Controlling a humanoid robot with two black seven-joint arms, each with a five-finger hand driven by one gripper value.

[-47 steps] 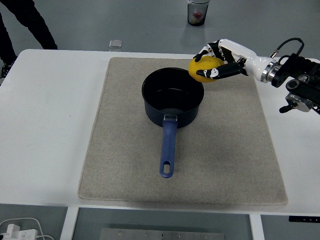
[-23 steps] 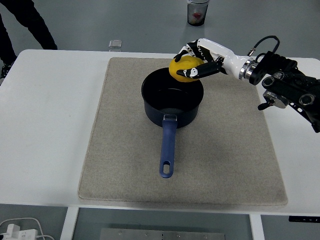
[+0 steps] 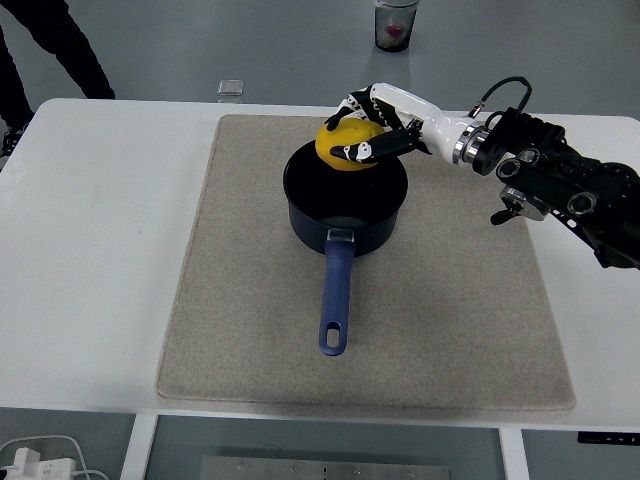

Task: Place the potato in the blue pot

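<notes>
The right hand (image 3: 368, 128) has its fingers clamped on the potato (image 3: 343, 147) (yellow, roundish) above the pot (image 3: 345, 200), whose handle points toward the near edge of the white table (image 3: 90, 250).

A single head view looks forward and down from high on the robot's side. The white table (image 3: 100, 250) fills most of the picture, its near edge running along the bottom and its far edge near the top, with grey floor beyond. The mat (image 3: 450, 300) sits centred, the pot (image 3: 345, 200) at mid-distance. The right arm (image 3: 560, 180) enters from the right edge. No second view overlaps it.
</notes>
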